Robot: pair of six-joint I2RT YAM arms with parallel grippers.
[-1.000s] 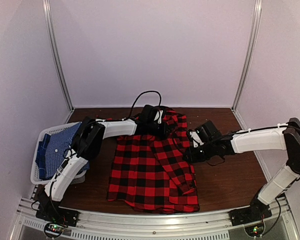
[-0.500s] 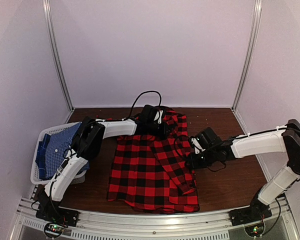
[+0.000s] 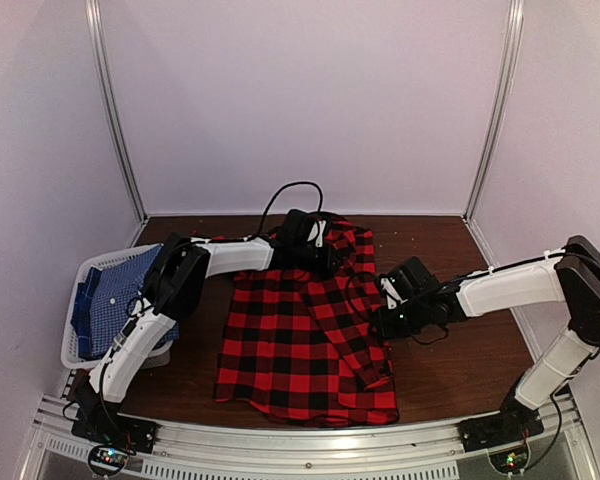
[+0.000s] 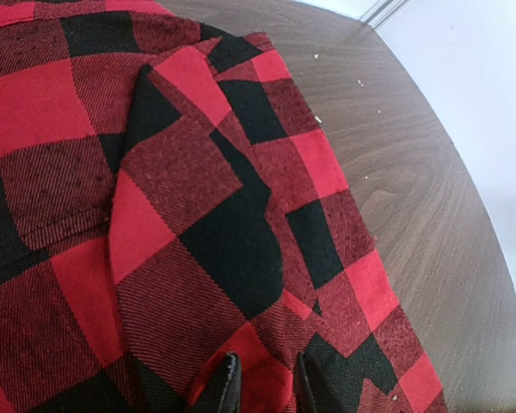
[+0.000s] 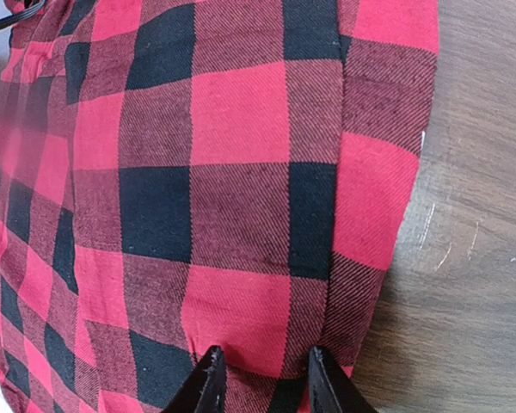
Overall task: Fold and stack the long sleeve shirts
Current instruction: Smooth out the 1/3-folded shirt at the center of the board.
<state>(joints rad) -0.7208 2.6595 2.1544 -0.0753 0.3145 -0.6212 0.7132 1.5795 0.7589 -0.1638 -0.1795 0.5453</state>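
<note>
The red-and-black plaid shirt (image 3: 300, 345) lies spread on the brown table, collar toward the back, with a sleeve folded in along its right side. My left gripper (image 3: 318, 260) is at the collar end; in the left wrist view its fingers (image 4: 226, 391) stand close together on the plaid cloth (image 4: 181, 215), slightly open over a raised fold. My right gripper (image 3: 384, 322) is at the shirt's right edge. There its fingers (image 5: 208, 383) stand apart on flat cloth (image 5: 241, 198), close to the folded-in sleeve. The blue-and-white check shirt (image 3: 115, 295) lies bunched in the basket at the left.
The pale grey basket (image 3: 73, 335) stands at the table's left edge beside the left arm. Bare brown table (image 3: 460, 350) shows to the right of the plaid shirt. A black cable (image 3: 285, 195) loops up behind the left wrist. White walls close in the back and sides.
My right gripper has slid nearer and slightly left along the shirt's right edge. The left arm and both shirts have stayed where they were.
</note>
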